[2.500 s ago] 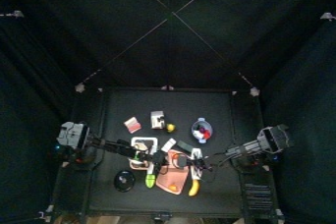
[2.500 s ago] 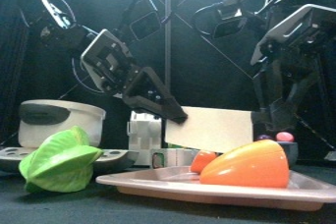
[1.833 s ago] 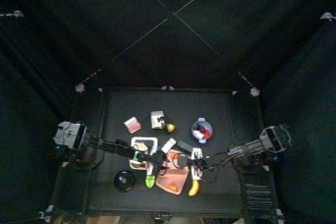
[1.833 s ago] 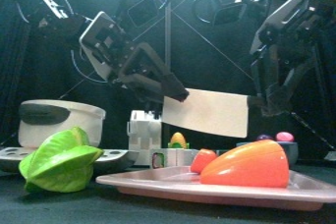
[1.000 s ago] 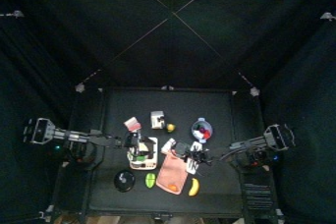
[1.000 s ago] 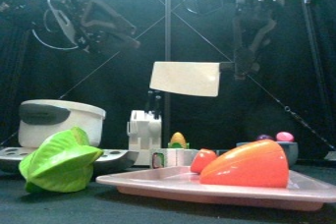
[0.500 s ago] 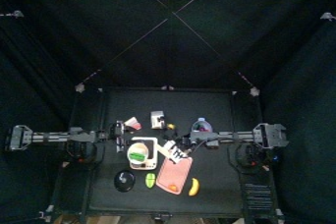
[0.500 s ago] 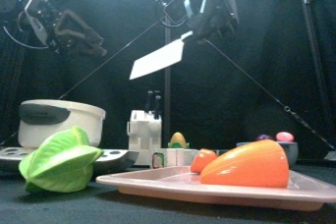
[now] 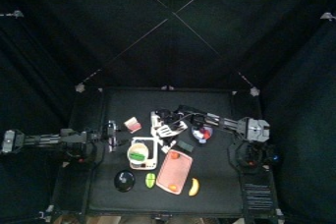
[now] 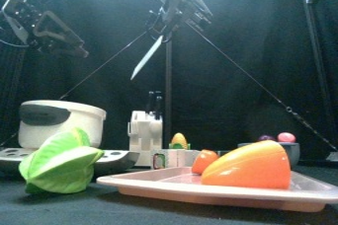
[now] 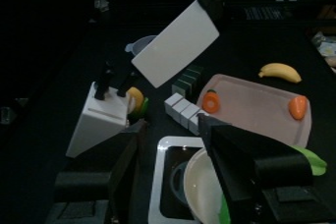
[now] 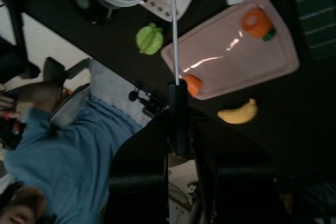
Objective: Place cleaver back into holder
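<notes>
The cleaver (image 10: 148,56), a whitish flat blade, hangs high over the table, tilted and nearly edge-on in the front view. My right gripper (image 10: 173,8) is shut on its darker end from above. The blade shows broad and white in the left wrist view (image 11: 175,41) and as a thin line in the right wrist view (image 12: 172,22). The white holder (image 10: 142,130) stands on the table below it, also seen as a slotted block (image 11: 94,120). From above, the cleaver (image 9: 163,127) lies over the holder's spot. My left gripper (image 11: 171,184) is open and empty, drawn back at the left (image 10: 46,32).
A pink tray (image 10: 158,182) at the front holds two pieces of an orange carrot (image 10: 251,165). A green star fruit and a white bowl (image 10: 59,120) sit at the left. A banana (image 11: 276,71) lies beside the tray. A person's blue shirt (image 12: 66,144) shows beyond the table's edge.
The right gripper has carried the cleaver higher and further left and back, over the holder, and the blade has turned edge-on to the front. The left arm has drawn back leftward.
</notes>
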{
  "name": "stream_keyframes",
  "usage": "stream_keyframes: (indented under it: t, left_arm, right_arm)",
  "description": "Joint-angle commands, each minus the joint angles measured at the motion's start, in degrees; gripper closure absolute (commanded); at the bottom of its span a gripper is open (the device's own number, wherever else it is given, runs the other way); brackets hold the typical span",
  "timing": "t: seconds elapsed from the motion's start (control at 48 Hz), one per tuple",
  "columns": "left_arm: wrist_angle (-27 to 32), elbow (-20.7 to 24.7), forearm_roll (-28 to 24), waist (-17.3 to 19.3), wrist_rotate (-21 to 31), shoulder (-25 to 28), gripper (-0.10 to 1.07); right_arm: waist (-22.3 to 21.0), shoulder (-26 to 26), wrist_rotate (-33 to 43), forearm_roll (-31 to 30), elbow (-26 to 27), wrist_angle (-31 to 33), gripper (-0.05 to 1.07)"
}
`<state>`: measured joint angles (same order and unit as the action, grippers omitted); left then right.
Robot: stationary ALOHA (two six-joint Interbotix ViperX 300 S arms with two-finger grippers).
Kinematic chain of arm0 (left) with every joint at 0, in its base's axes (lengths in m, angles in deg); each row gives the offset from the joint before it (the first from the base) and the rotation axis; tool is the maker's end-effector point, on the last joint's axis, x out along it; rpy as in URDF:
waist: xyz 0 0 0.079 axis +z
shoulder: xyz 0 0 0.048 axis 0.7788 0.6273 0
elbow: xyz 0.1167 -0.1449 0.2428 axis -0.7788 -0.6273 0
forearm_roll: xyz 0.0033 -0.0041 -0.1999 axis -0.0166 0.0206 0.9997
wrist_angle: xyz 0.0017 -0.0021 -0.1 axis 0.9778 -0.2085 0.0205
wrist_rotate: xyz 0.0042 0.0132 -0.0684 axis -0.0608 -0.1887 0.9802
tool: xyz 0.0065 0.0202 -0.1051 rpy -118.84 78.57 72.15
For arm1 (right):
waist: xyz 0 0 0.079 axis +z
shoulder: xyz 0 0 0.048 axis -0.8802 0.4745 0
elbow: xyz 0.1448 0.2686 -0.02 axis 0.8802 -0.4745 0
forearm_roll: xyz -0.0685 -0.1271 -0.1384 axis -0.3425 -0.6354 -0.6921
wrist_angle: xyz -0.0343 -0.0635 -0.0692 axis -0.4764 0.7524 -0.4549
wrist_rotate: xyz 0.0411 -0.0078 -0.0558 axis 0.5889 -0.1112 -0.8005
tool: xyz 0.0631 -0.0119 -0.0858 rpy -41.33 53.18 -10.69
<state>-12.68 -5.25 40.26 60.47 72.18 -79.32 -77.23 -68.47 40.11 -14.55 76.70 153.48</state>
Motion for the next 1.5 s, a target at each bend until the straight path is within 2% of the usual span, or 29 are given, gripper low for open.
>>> stream_keyframes:
  t: [0.0, 0.167, 0.5, 0.604, 0.708, 0.792, 1.479]
  left_arm:
    - [0.2, 0.4, -0.3, 0.2, 0.1, -0.2, 0.14]
    - [0.5, 0.2, -0.3, 0.3, 0.1, -0.2, 0.14]
    - [0.5, -0.1, -0.2, 0.3, 0.1, -0.2, 0.14]
    - [0.5, -0.3, -0.1, 0.2, 0.2, -0.2, 0.14]
    - [0.5, -0.3, -0.1, 0.3, 0.2, -0.2, 0.14]
    - [0.5, -0.3, -0.1, 0.3, 0.2, -0.2, 0.14]
    - [0.5, -0.7, 0.0, 0.3, 0.2, -0.2, 0.14]
  right_arm:
    - [-1.1, 1.6, 1.1, -0.8, 6.8, 7.6, 0.56]
    - [-2.8, 9.0, 3.6, -0.5, 17.6, 13.4, 0.56]
    - [-5.8, 23.2, 4.6, -1.0, 44.9, 25.8, 0.56]
    - [-5.8, 25.9, 8.0, -0.4, 49.8, 27.9, 0.56]
    - [-6.0, 27.5, 12.1, 0.8, 52.6, 28.4, 0.56]
    - [-6.0, 28.1, 12.5, 2.0, 53.4, 28.6, 0.56]
    - [-5.8, 30.8, 14.3, 2.4, 52.4, 30.1, 0.55]
